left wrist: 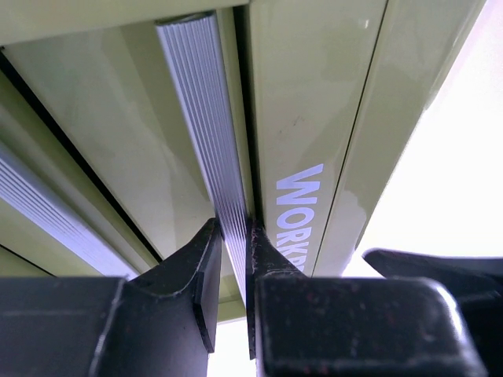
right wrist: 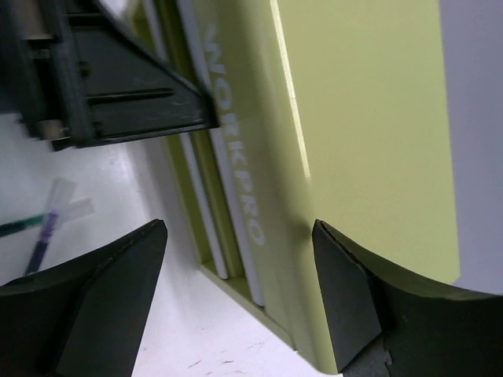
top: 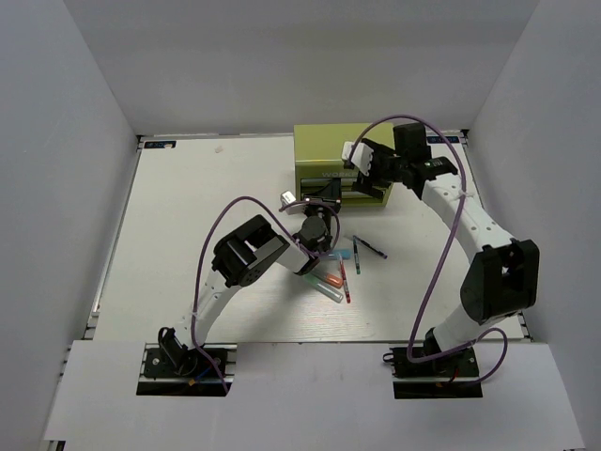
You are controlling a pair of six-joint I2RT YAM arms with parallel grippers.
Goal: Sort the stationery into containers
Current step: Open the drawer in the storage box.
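The yellow-green metal chest (top: pixel 324 146) stands at the back of the table, its drawer fronts facing me. My left gripper (top: pixel 326 199) is at those fronts, shut on a ribbed silver drawer handle (left wrist: pixel 212 157) that sits between its fingers (left wrist: pixel 234 259). My right gripper (top: pixel 364 169) is open, its fingers straddling the chest's front right corner (right wrist: pixel 236 290), with the lettered chest face (right wrist: pixel 361 118) between them. Stationery lies on the table before the chest: a red pen (top: pixel 344 279), a dark pen (top: pixel 372 247), a light blue one (top: pixel 357 249) and an orange highlighter (top: pixel 329 279).
White walls close in the table on the left, back and right. Both arm bases are bolted at the near edge. The left arm's purple cable (top: pixel 225 225) loops over the table's middle, and the left gripper's body (right wrist: pixel 118 78) shows in the right wrist view.
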